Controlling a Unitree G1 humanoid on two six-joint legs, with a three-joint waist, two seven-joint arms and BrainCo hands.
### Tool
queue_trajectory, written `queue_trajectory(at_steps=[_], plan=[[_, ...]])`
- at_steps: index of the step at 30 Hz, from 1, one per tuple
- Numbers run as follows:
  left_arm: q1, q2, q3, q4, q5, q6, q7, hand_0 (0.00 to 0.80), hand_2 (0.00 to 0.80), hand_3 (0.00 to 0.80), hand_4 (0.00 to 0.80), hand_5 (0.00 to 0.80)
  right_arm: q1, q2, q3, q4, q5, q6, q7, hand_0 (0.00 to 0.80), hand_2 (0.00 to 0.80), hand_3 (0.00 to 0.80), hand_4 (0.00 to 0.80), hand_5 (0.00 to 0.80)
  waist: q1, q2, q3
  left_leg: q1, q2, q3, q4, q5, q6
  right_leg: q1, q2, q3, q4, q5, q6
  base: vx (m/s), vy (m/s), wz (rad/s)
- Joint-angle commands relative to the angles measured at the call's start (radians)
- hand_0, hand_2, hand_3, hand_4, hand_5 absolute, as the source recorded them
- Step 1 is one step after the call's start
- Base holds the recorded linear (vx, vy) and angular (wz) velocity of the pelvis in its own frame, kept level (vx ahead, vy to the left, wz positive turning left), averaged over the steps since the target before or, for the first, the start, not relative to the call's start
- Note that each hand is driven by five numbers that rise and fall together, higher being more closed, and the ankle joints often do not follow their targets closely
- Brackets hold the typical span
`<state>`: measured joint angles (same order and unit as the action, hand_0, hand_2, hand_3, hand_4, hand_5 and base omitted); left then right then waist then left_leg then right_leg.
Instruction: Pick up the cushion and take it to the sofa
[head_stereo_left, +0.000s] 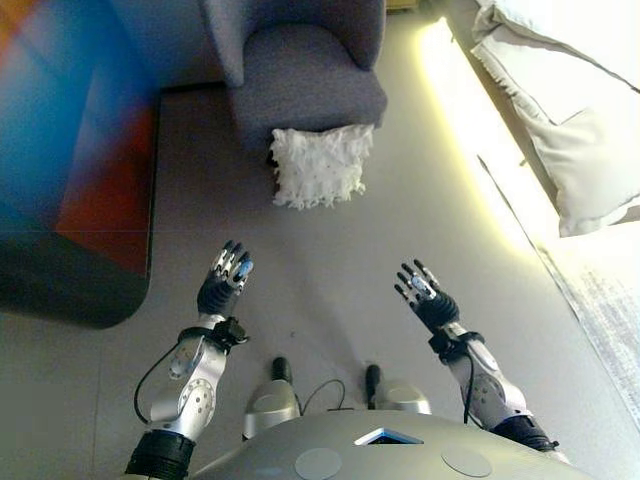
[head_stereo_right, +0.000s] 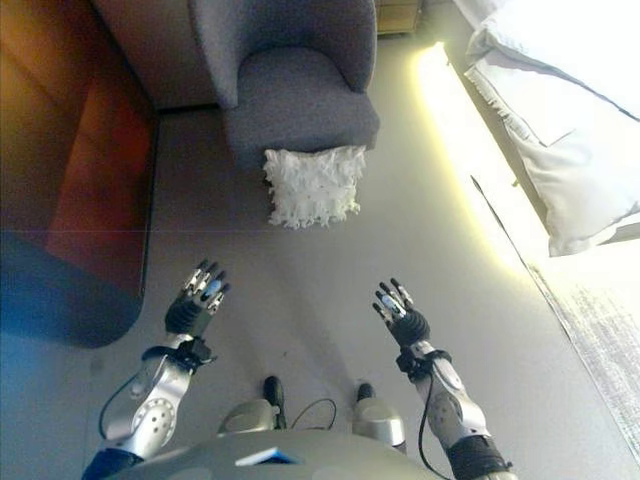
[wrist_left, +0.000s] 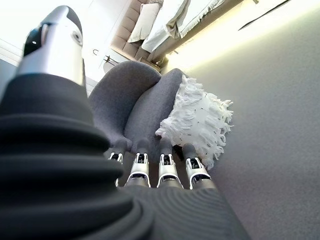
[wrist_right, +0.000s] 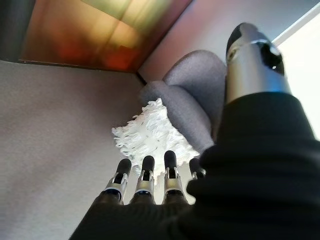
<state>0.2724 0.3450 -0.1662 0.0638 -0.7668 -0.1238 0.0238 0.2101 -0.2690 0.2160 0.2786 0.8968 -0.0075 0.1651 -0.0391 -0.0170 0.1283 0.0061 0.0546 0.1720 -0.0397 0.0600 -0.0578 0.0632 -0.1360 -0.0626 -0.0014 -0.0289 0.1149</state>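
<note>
Bare floor ahead — armchair backs cushion.

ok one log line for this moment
cushion: on floor against armchair | left hand: open, empty | right hand: open, empty | stage: pre-grasp

Strong light floods in from the robot's right, burning out the bedding and laying a glaring yellow-white band along the floor. Toward the left the room dims, and the orange-and-blue area at the left edge is smeared and blurred. The white cushion stays softly lit.
</note>
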Motion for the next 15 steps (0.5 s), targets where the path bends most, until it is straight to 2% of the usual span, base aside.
queue_trajectory(at_steps=[1,3,5,7,8,10,12,13,15], plan=[[-0.034,0.026,0.034,-0.013,0.027,-0.043,-0.013,0.0,0.0,0.0,0.0,0.0,-0.031,0.045,-0.02,-0.053,0.044,-0.055,-0.011,0.0,0.0,0.0,0.0,0.0,0.014,0.004,-0.021,-0.035,-0.032,-0.03,0.146,-0.148,0.072,-0.126,-0.059,-0.077,0.264,0.019,0.035,-0.005,0.206,0.03],[-0.043,0.04,0.027,-0.005,0.026,-0.042,-0.009,0.0,0.0,0.0,0.0,0.0,-0.019,0.06,-0.017,-0.059,0.038,-0.072,-0.015,0.0,0.0,0.0,0.0,0.0,0.017,0.016,-0.013,-0.04,-0.047,-0.022,0.15,-0.16,0.103,-0.178,-0.093,-0.087,0.437,0.057,0.025,-0.017,0.286,-0.04],[-0.055,0.041,0.025,0.013,0.028,-0.039,-0.013,0.0,0.0,0.0,0.0,0.0,0.003,0.066,-0.015,-0.064,0.025,-0.086,-0.023,0.0,0.0,0.0,0.0,0.0,0.006,0.039,0.002,-0.036,-0.052,-0.032,0.158,-0.167,0.116,-0.262,-0.104,-0.047,0.629,0.093,0.004,0.002,0.289,-0.05],[-0.065,0.04,0.034,0.017,0.023,-0.023,-0.02,0.0,0.0,0.0,0.0,0.0,0.023,0.06,-0.017,-0.072,0.02,-0.087,-0.031,0.0,0.0,0.0,0.0,0.0,-0.005,0.05,0.012,-0.027,-0.055,-0.036,0.172,-0.177,0.119,-0.322,-0.116,-0.028,0.727,0.125,-0.001,0.055,0.197,0.19],[-0.064,0.043,0.041,0.01,0.019,-0.012,-0.025,0.0,0.0,0.0,0.0,0.0,0.03,0.057,-0.019,-0.073,0.021,-0.09,-0.027,0.0,0.0,0.0,0.0,0.0,-0.009,0.05,0.013,-0.021,-0.058,-0.037,0.179,-0.184,0.12,-0.334,-0.118,-0.024,0.726,0.141,0.001,0.103,0.1,0.27],[-0.057,0.048,0.054,-0.005,0.019,0.002,-0.033,0.0,0.0,0.0,0.0,0.0,0.041,0.051,-0.027,-0.075,0.023,-0.091,-0.018,0.0,0.0,0.0,0.0,0.0,-0.016,0.036,0.013,-0.005,-0.066,-0.029,0.194,-0.208,0.117,-0.328,-0.135,-0.024,0.638,0.183,0.018,0.161,-0.011,0.23],[-0.054,0.054,0.053,-0.013,0.015,0.009,-0.025,0.0,0.0,0.0,0.0,0.0,0.043,0.047,-0.033,-0.076,0.023,-0.086,-0.01,0.0,0.0,0.0,0.0,0.0,-0.027,0.015,0.014,0.008,-0.072,-0.021,0.207,-0.226,0.105,-0.309,-0.135,-0.016,0.518,0.216,0.037,0.205,-0.125,0.12],[-0.055,0.056,0.044,-0.012,0.013,0.004,-0.017,0.0,0.0,0.0,0.0,0.0,0.042,0.046,-0.034,-0.074,0.025,-0.088,-0.001,0.0,0.0,0.0,0.0,0.0,-0.039,-0.011,0.012,0.017,-0.084,-0.019,0.218,-0.246,0.092,-0.301,-0.143,-0.006,0.358,0.237,0.054,0.253,-0.186,0.05],[-0.057,0.06,0.028,-0.01,0.017,-0.007,-0.017,0.0,0.0,0.0,0.0,0.0,0.033,0.037,-0.037,-0.075,0.044,-0.088,0.002,0.0,0.0,0.0,0.0,0.0,-0.051,-0.035,0.01,0.024,-0.095,-0.035,0.228,-0.276,0.081,-0.286,-0.151,-0.004,0.173,0.245,0.074,0.278,-0.179,0.06]])
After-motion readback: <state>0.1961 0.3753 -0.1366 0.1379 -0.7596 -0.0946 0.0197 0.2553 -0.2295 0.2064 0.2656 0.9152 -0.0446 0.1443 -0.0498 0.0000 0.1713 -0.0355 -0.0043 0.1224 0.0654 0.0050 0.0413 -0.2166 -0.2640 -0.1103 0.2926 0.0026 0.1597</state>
